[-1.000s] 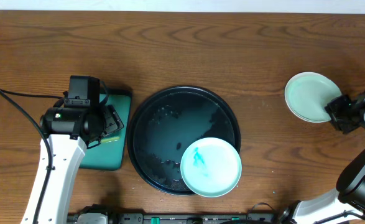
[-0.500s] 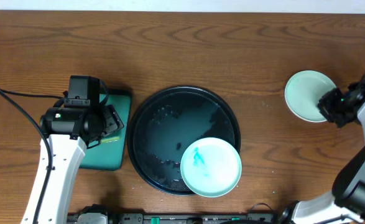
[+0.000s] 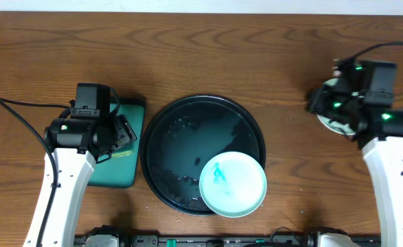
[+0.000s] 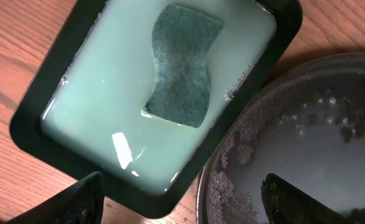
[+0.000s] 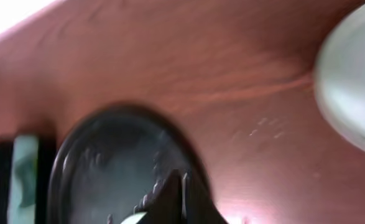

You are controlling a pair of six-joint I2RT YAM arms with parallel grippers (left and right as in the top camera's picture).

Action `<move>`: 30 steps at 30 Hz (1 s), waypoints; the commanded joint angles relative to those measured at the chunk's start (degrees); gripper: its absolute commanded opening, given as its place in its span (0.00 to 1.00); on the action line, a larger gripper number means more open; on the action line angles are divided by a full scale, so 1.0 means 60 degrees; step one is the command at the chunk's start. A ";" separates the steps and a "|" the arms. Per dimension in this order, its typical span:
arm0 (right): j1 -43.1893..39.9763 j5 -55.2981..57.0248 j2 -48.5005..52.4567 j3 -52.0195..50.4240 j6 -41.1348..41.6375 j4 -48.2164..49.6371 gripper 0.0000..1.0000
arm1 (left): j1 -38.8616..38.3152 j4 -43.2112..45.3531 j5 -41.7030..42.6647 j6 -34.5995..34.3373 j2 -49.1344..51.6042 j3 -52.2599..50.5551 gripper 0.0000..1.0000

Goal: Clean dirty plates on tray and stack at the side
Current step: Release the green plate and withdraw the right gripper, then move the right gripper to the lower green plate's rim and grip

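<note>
Swinging in from the right edge, right gripper (image 5: 183,183) now hangs over the mint-green round plate (image 5: 356,87) at the far right, jaws together, empty; that plate looks delivered. Left gripper (image 3: 124,134) gapes above the green sponge (image 4: 182,68). One pale round plate (image 3: 233,184), teal-smeared, sits near-right on the glossy round black tray (image 3: 174,137), apparently unwiped.

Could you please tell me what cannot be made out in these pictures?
- Overhead: the right arm covers most of the side plate; whether others lie stacked there is unclear.
- Right wrist: blur smears everything; that plate is cut by the right edge.
- Overhead: the left arm hides the sponge.
</note>
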 commanded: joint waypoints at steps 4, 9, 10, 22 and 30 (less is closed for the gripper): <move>0.1887 0.0291 0.0240 -0.0106 0.0138 -0.0597 0.13 | -0.0029 -0.0040 -0.0044 0.0160 -0.0033 -0.0062 0.81; 0.3013 0.0211 0.0922 -0.0350 0.0018 -0.1071 0.36 | -0.0029 -0.0044 -0.0044 0.0164 -0.0033 -0.0062 0.81; 0.3198 0.0211 0.1060 -0.0426 0.0018 -0.1107 0.44 | -0.0029 -0.0044 -0.0044 0.0164 -0.0033 -0.0062 0.81; 0.3854 0.2503 0.1537 -0.0816 0.3180 -0.3519 0.49 | -0.0029 -0.0040 -0.0047 0.0164 -0.0033 -0.0062 0.81; 0.4539 0.2142 0.1537 -0.1333 0.3326 -0.4040 0.48 | -0.0029 -0.0044 -0.0047 0.0164 -0.0033 -0.0062 0.81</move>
